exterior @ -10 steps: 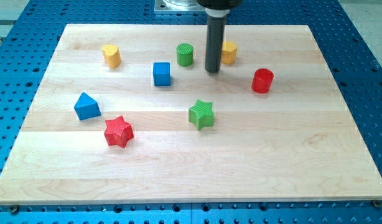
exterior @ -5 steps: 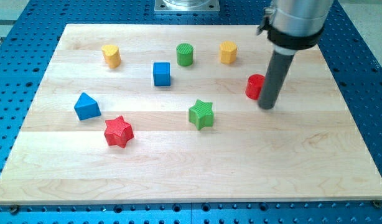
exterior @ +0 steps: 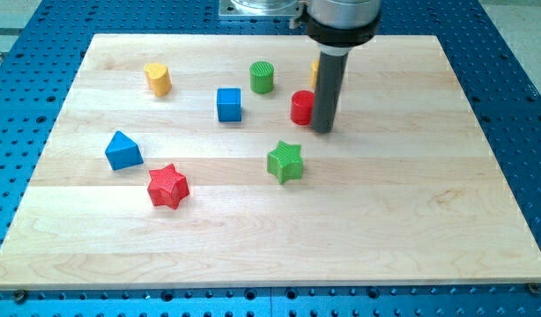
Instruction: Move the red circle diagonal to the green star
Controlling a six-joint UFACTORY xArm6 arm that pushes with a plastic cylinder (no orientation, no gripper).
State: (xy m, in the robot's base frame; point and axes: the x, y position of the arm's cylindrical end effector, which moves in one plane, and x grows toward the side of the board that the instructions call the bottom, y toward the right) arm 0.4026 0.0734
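The red circle (exterior: 301, 107) stands on the wooden board (exterior: 411, 220), above and slightly right of the green star (exterior: 285, 162). My tip (exterior: 322, 129) is down on the board, touching the red circle's right side. The tip is up and to the right of the green star, about a block's width away. The dark rod rises from the tip to the view's top.
A green cylinder (exterior: 263, 77) and a blue cube (exterior: 228, 104) stand left of the red circle. A yellow block (exterior: 316, 72) is partly hidden behind the rod. Another yellow block (exterior: 158, 79), a blue triangle (exterior: 122, 151) and a red star (exterior: 168, 186) are at the left.
My tip swung from the middle top to the right of the red circle, then pushed it left. The red circle moved from the board's right to just above the green star.
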